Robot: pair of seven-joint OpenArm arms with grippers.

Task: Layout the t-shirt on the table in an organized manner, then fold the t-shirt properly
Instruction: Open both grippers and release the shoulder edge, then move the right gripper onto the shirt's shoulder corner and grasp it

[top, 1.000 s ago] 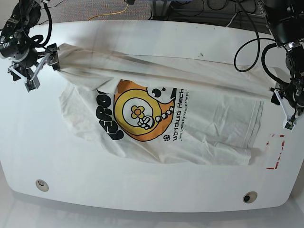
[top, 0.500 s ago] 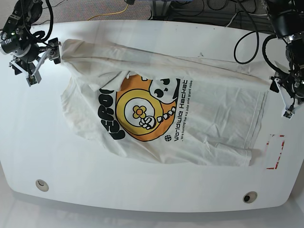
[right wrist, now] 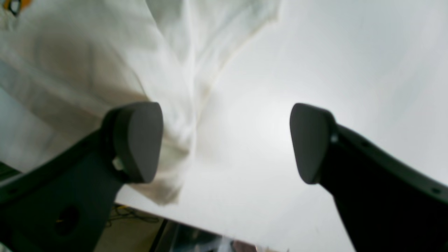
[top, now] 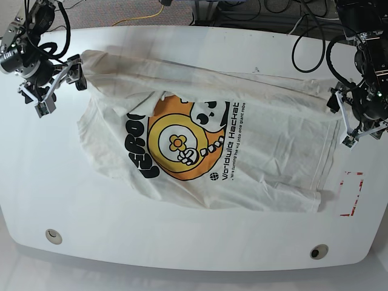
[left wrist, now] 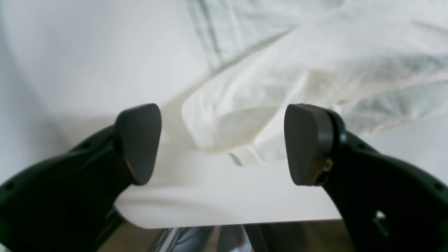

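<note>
"What can you read on the shirt (top: pixel 276 148)?"

"'Worldwide Hackat' in black, cut short by the folded-over cloth. Beside it runs smaller print, '- Wire turning the kid into one giant robo' as best I can make out. The big black letters to the left of the orange cartoon (top: pixel 185 139) are partly covered, so I can't tell the whole word."

"And where does the shirt lie?"

"Across the middle of the bench (top: pixel 182 239), print up, its far side folded over the top of the cartoon and creased."

"How are the hands?"

"Both wide. The left hand (left wrist: pixel 222 145) has its tips apart over the right end of the fold; the right hand (right wrist: pixel 225 143) is spread at the far left corner, one tip over cloth, the other over bare bench. Whether either touches the cloth, I can't tell."

"Room around it?"

"A broad bare strip along the near edge — a round hole (top: pixel 53 236) at the left, another (top: pixel 319 251) at the right. Open bench on the left too, and a red outline (top: pixel 351 194) just right of the shirt."
</note>
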